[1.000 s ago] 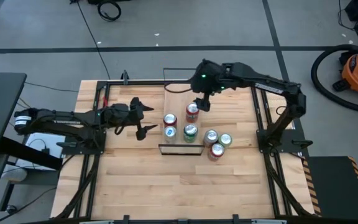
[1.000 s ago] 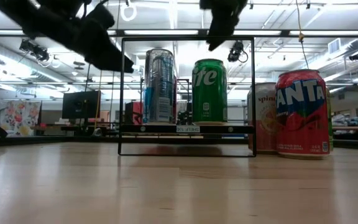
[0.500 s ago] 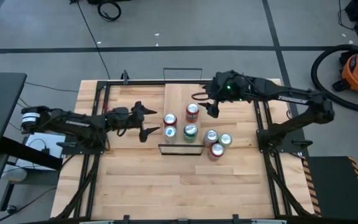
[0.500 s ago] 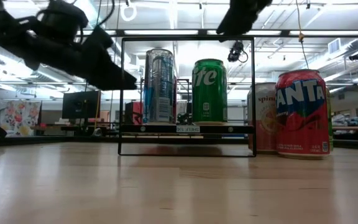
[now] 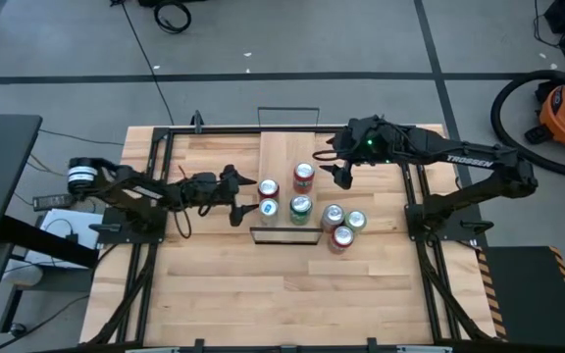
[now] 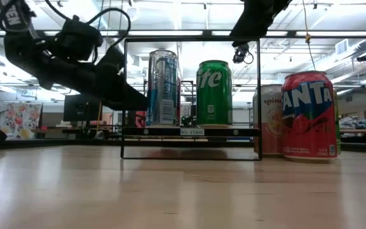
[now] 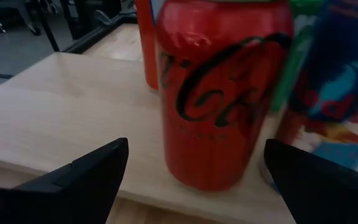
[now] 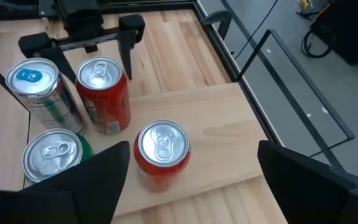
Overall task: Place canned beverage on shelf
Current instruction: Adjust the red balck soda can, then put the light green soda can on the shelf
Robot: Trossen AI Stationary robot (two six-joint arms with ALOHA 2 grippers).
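The shelf (image 5: 288, 147) is a narrow light board with black wire rails; several cans stand on it. Nearest my left gripper is a red cola can (image 5: 268, 187) (image 7: 222, 93), upright on the board. My left gripper (image 5: 242, 195) (image 7: 195, 148) is low and open, one fingertip on either side of that can's near face, touching nothing. A second red can (image 5: 304, 176) (image 8: 161, 154) stands farther along the board. My right gripper (image 5: 333, 169) (image 8: 192, 149) hangs open, well above that red can and off to its right, with nothing in it.
On the shelf also stand a silver-blue can (image 6: 162, 88) and a green can (image 6: 213, 93). To the shelf's right, on the table, stand two silver-topped cans (image 5: 344, 219) and a red Fanta can (image 6: 308, 114). Black frame rails (image 5: 407, 186) run along the table's sides.
My left gripper has sunk and gone toward the table's right edge, up to the red cola can, staying open. My right gripper has drawn away from above the second red can toward the table's right edge. No can has moved.
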